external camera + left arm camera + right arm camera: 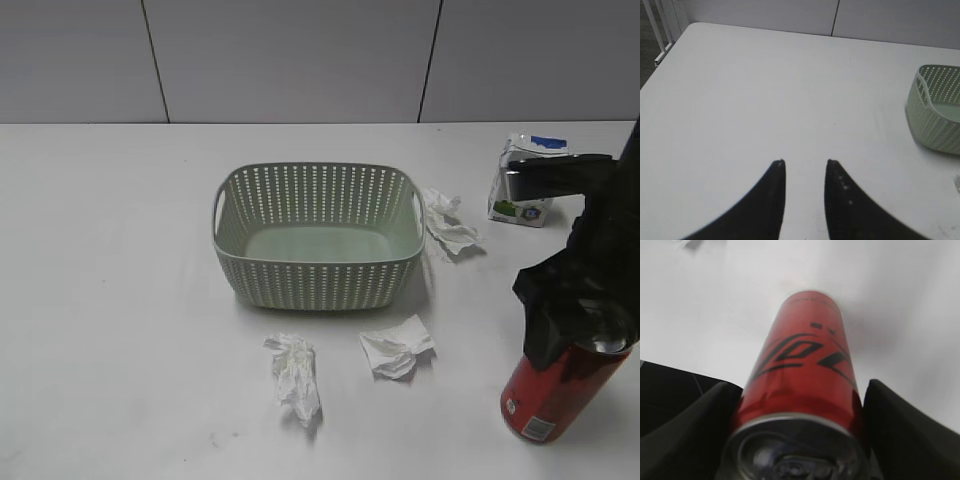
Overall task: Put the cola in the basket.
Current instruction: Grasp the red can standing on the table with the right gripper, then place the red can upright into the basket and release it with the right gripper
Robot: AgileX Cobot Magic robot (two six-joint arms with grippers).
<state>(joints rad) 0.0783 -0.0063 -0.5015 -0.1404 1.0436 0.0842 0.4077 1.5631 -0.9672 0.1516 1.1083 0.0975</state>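
Note:
The cola (545,395) is a slim red can standing slightly tilted on the white table at the front right, well right of the basket. My right gripper (578,335) comes down from above and is starting to close around the can's upper end. In the right wrist view the can (805,360) fills the space between the two dark fingers of the right gripper (800,405), which are at both its sides. The pale green basket (315,285) stands empty at the table's middle; its left end shows in the left wrist view (935,127). My left gripper (804,162) is open and empty over bare table.
Three crumpled white tissues lie around the basket: front left (295,375), front right (397,348) and at its right end (447,222). A white-and-blue milk carton (525,190) stands at the back right, behind my right arm.

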